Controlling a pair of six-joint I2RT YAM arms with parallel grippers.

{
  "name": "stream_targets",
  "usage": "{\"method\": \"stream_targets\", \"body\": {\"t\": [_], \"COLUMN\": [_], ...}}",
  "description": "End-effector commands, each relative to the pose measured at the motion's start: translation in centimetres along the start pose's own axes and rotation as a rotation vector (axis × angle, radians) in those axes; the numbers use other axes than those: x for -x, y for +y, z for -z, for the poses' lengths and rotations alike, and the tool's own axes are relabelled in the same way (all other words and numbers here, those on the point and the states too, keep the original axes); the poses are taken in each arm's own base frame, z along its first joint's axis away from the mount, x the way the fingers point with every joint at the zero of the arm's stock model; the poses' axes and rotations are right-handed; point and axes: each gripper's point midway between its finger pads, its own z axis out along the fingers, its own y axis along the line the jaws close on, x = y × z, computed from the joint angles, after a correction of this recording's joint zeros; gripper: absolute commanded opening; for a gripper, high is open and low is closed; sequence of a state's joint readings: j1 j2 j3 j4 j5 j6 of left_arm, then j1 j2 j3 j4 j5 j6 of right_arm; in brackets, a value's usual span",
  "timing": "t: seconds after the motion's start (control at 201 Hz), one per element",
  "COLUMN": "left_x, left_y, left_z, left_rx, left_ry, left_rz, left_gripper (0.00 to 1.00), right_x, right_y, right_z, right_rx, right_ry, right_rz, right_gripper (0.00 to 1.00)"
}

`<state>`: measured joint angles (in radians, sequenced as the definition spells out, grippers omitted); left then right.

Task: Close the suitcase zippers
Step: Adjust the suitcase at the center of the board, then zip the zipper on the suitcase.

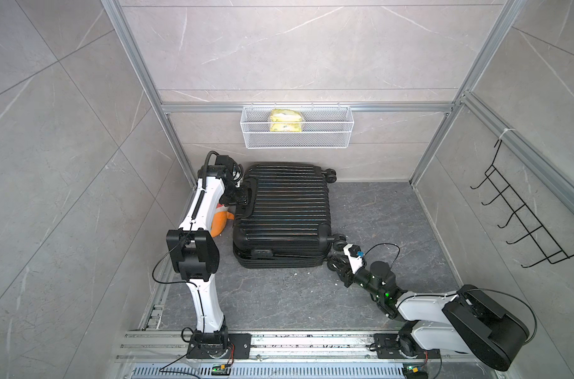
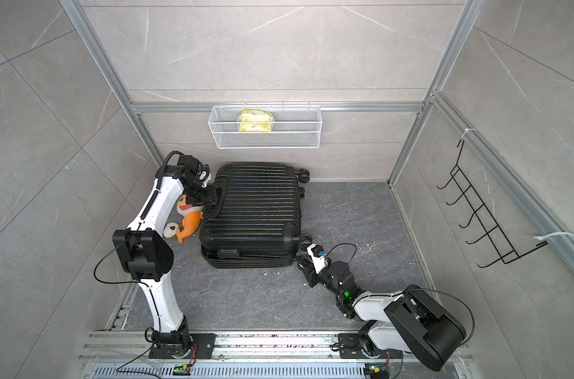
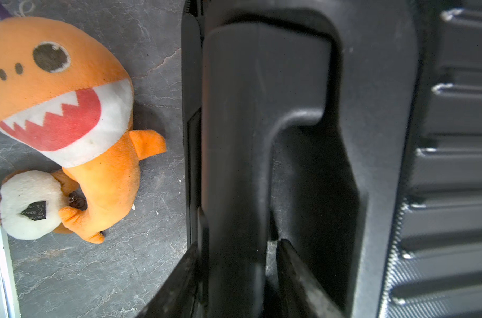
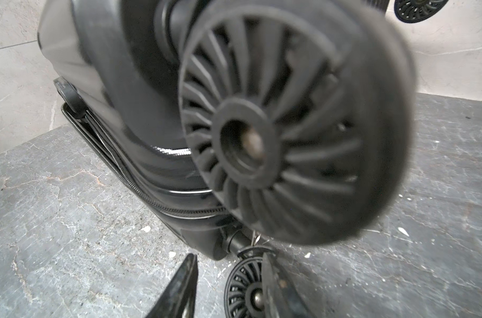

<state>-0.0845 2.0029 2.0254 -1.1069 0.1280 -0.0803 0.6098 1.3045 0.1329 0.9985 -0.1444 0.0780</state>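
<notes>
The black ribbed suitcase [image 1: 282, 210] [image 2: 253, 210] lies flat on the grey floor, wheels to the right. Its two shell halves stand slightly apart along the near edge. In the right wrist view the zippers [image 4: 157, 203] show as a thin toothed track on that rim. My left gripper [image 1: 244, 200] [image 2: 215, 199] [image 3: 238, 243] straddles the suitcase's top handle [image 3: 234, 124], with a slim gap at one finger. My right gripper [image 1: 333, 262] [image 2: 303, 262] [image 4: 229, 256] is open above the floor at the near right corner. A small lower wheel [image 4: 242, 286] sits beside one fingertip, and a large wheel [image 4: 289, 124] looms above.
An orange plush toy [image 2: 189, 216] [image 3: 69, 110] lies on the floor left of the suitcase, by my left arm. A white wire basket [image 1: 297, 126] holding a yellow packet hangs on the back wall. A black hook rack [image 1: 522, 223] hangs on the right wall.
</notes>
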Motion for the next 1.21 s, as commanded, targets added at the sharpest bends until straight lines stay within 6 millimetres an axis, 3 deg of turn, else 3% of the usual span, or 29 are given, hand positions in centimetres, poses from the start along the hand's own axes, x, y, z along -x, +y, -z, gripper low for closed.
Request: {"method": "stream_targets", "body": {"t": [0.0,0.125,0.484,0.693,0.847,1.201], "left_x": [1.2,1.3,1.3,1.5,1.7,1.2], "left_y": [-1.4,-1.0,0.0,-1.4,-2.3,-4.8], "left_z": [-0.4,-0.7,-2.2,-0.6,0.5,3.4], "left_rx": [-0.029,-0.010,0.026,-0.040,-0.103,-0.271], "left_ry": [-0.039,-0.050,-0.065,-0.091,-0.100,-0.083], "left_rz": [0.002,0.004,0.024,-0.028,-0.047,-0.072], "left_gripper": [0.47,0.57,0.58,0.19,0.00,0.00], "right_x": [0.0,0.1,0.2,0.2,-0.1,-0.1], "right_y": [0.0,0.1,0.0,0.1,0.2,0.0], "right_z": [0.2,0.3,0.3,0.4,0.4,-0.2], "right_rx": [-0.010,-0.009,-0.012,-0.008,-0.003,-0.010], "right_ry": [0.000,0.001,0.007,0.008,0.002,-0.013], "right_rz": [-0.007,-0.007,-0.013,-0.009,-0.008,0.022], "right_gripper": [0.42,0.42,0.42,0.41,0.41,0.38]}}
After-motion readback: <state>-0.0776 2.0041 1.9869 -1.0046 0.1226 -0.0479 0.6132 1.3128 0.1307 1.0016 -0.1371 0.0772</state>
